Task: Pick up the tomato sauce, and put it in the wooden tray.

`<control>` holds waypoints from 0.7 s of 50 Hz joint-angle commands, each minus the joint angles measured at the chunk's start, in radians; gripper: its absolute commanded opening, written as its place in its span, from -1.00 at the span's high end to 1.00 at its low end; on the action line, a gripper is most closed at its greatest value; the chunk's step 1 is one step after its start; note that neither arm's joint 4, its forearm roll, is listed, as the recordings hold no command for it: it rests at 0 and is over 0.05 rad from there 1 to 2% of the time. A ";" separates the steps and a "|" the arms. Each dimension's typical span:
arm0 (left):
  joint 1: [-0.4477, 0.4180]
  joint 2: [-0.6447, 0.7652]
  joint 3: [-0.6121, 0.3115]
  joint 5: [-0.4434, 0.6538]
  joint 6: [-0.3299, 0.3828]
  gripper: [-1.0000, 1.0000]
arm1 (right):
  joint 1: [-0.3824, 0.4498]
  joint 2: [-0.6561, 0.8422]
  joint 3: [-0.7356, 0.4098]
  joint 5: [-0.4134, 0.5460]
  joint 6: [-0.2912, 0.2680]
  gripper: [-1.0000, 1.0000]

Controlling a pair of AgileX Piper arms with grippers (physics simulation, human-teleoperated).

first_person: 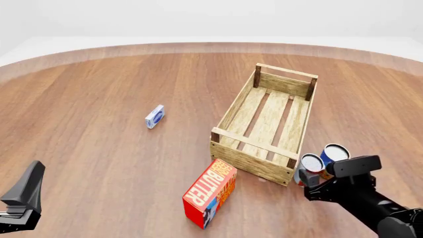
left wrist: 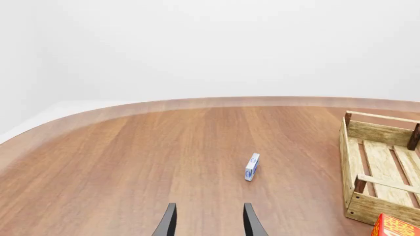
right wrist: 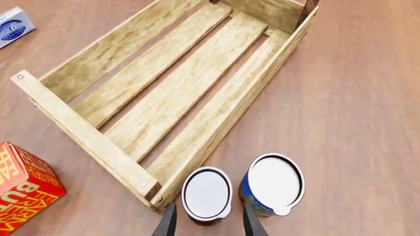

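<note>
The right gripper (right wrist: 208, 221) hangs with its jaws narrowly parted either side of the tomato sauce (right wrist: 206, 194), a small silver-topped can whose label is hidden from above, standing on the table at the wooden tray's (right wrist: 78, 125) near corner, beside a blue-labelled can (right wrist: 274, 183).

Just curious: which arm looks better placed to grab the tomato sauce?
The right. Its fingers already straddle the tomato sauce beside the wooden tray, while the left gripper sits far across the table.
</note>
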 commanded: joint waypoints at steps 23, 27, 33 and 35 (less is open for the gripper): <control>0.000 0.000 0.000 0.000 0.000 -1.00 | 0.005 0.052 -0.008 -0.035 -0.001 -1.00; 0.000 0.000 0.000 0.000 0.000 -1.00 | 0.007 0.057 -0.010 -0.036 -0.001 -1.00; 0.000 0.000 0.000 0.000 0.000 -1.00 | 0.005 0.049 -0.019 -0.022 -0.008 -1.00; 0.000 0.000 0.000 0.000 0.000 -1.00 | 0.004 0.045 -0.021 -0.017 -0.010 -1.00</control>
